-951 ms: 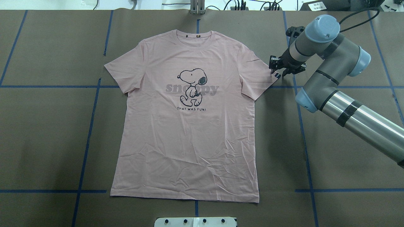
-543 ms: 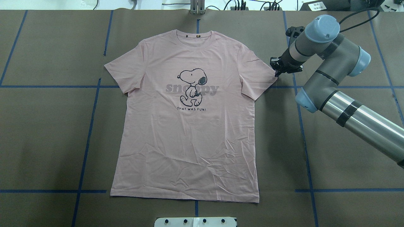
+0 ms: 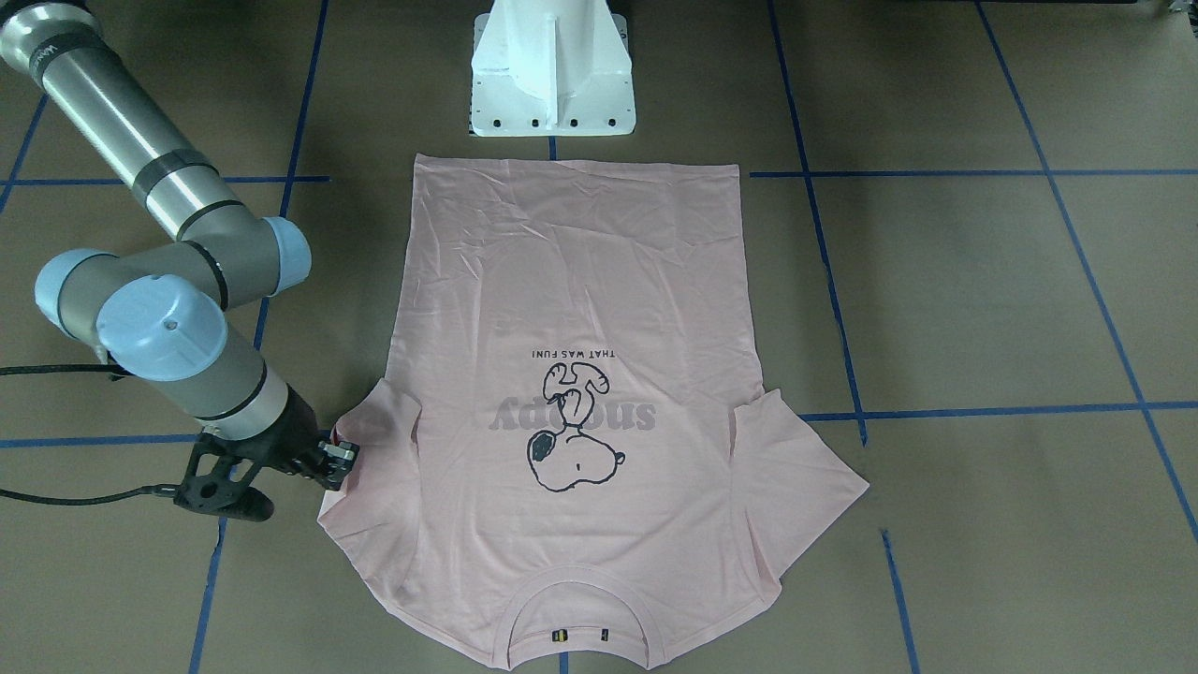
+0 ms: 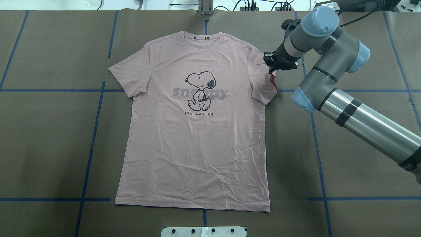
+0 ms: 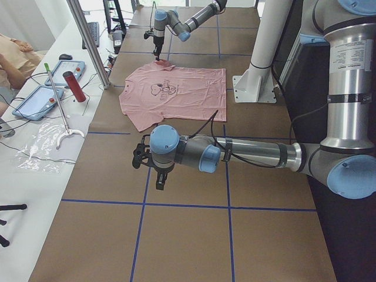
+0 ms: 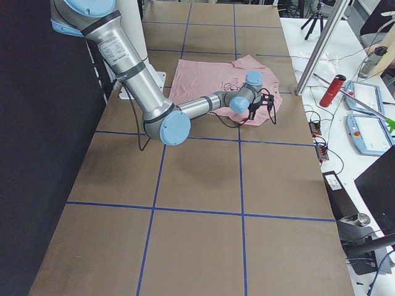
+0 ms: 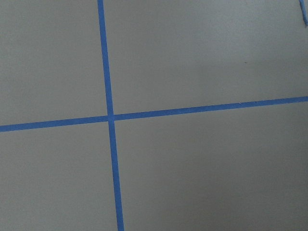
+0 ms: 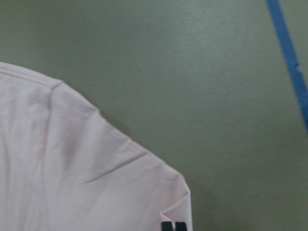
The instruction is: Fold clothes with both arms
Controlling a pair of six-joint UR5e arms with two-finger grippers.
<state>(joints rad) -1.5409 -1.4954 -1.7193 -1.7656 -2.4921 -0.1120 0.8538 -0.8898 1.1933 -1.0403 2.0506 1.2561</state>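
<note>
the pale pink short-sleeved fabric t-shirt (image 4: 197,148) is lying flat and face up in the middle of the brown paper-covered table (image 4: 49,148). its dark cartoon-dog print (image 4: 200,90) is showing. the ribbed round collar (image 4: 205,37) is pointing away from the robot, and the hem is lying nearest the white metal pedestal base (image 3: 552,65). thin blue tape grid lines (image 4: 88,158) are running across the table and under the shirt.

the grey metallic jointed right arm (image 4: 361,121) with light blue joint caps is reaching in from the overhead view's right side. its black two-finger right gripper (image 4: 271,66) is sitting over the outer edge of the shirt's sleeve on that side (image 4: 263,89). the fingers are pressed together and pinching the sleeve hem. in the right wrist view the two dark fingertips (image 8: 167,226) are sitting side by side at the bottom edge, with the pink cloth corner curling up at them. that sleeve corner is lifting off the table and turning in toward the shirt body, while the rest of the shirt is lying flat. the opposite sleeve (image 4: 126,74) is lying spread out on the paper.

the grey metallic jointed left arm (image 5: 252,154) is stretching out low over bare table, well apart from the shirt, and is showing in the exterior left view alone. its black left gripper (image 5: 160,179) is pointing down toward the paper; cannot tell whether its fingers are spread or pressed together. the left wrist view is showing brown paper and a crossing of blue tape.
</note>
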